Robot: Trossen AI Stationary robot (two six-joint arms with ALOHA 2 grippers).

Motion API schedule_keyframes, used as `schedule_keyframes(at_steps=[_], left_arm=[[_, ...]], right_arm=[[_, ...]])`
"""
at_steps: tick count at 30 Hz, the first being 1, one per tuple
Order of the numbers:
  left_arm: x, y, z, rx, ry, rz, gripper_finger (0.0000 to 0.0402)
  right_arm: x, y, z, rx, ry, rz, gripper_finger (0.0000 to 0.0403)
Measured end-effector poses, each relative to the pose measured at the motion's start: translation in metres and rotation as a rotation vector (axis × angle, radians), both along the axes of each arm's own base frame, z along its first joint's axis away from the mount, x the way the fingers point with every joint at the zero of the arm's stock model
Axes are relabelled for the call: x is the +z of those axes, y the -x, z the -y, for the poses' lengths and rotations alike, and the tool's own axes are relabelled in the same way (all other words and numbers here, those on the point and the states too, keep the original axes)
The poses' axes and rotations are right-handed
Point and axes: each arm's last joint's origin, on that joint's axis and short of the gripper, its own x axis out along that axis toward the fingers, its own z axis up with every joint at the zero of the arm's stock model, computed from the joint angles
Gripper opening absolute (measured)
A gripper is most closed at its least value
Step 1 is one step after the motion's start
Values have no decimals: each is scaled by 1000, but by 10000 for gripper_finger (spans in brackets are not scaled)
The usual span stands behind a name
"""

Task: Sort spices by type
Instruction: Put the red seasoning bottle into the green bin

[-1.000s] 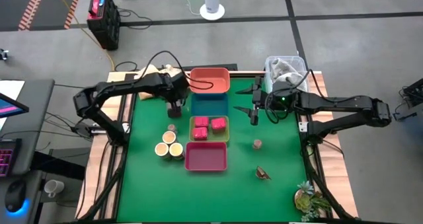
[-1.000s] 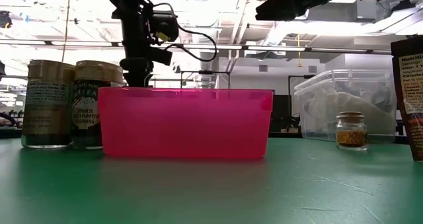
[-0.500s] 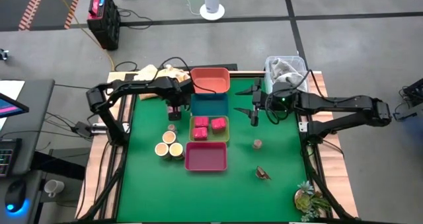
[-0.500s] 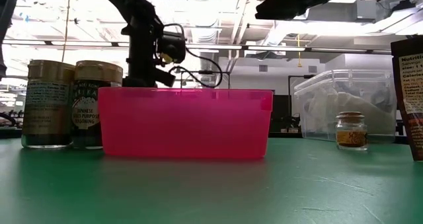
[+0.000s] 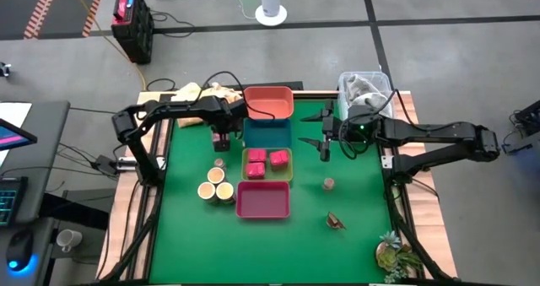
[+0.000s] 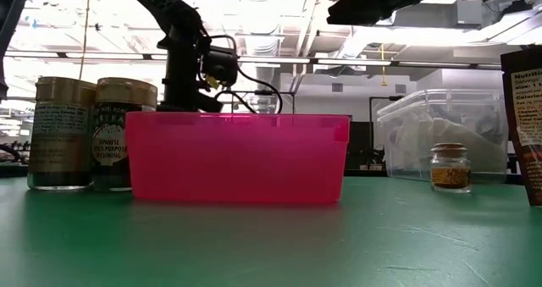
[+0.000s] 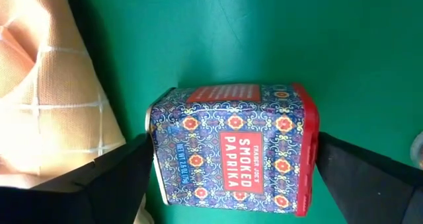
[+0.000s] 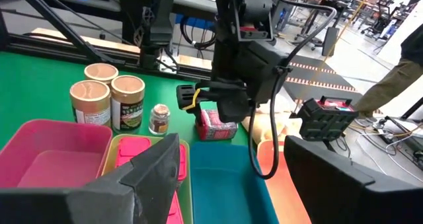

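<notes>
A patterned smoked-paprika tin (image 7: 231, 151) with a red lid lies on its side on the green mat near the far left. My left gripper (image 7: 234, 161) points down over it, open, with one finger at the tin's base end and one at its lid end. The right wrist view shows the same tin (image 8: 215, 126) below the left gripper (image 8: 221, 112). Three tan tubs (image 5: 216, 186) and a small jar (image 5: 219, 162) stand left of the trays. Magenta tins (image 5: 267, 162) lie in the yellow-green tray. My right gripper (image 5: 323, 131) hovers open right of the blue tray. My left gripper comes from above, pointing down, with its fingers (image 7: 125, 168) beside the tin's base end (image 7: 153, 151) and red lid end (image 7: 307, 151). The tin lies flat on the mat. I cannot tell whether the fingers touch it.
Four trays run in a row down the middle: red-orange (image 5: 268, 103), blue (image 5: 268, 132), yellow-green (image 5: 289, 175), pink (image 5: 263, 200). A second small jar (image 5: 328, 183) and a dark brown piece (image 5: 336, 222) lie at the right. A clear tub (image 5: 364, 88), a cloth (image 5: 198, 92) and a green sprig (image 5: 396, 254) sit at the edges.
My left gripper has sunk toward the mat at the far left and tipped to point more steeply down; in the low view it has dropped behind the pink tray. The tubs, jars and trays have kept their places.
</notes>
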Motion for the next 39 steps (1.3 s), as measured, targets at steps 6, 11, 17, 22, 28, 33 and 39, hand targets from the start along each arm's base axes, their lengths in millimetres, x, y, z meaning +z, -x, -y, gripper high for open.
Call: schedule_keyframes(at_steps=[6,11,17,22,28,33,39], left_arm=[[-1,-1,1,-17,33,21,394],[-1,-3,1,-37,58,46,394],[-2,-2,0,-72,35,22,394],[0,-1,2,-90,45,-14,393],[16,-3,8,-225,35,-122,393],[27,-5,18,-391,43,-212,393],[26,-5,32,-672,4,-366,393]], right_arm=[[0,0,0,0,0,0,299],[0,0,0,0,0,0,299],[0,0,0,0,0,0,299],[0,0,0,0,0,0,299],[0,0,0,0,0,4,299],[0,0,0,0,0,4,299],[0,0,0,0,0,4,299]])
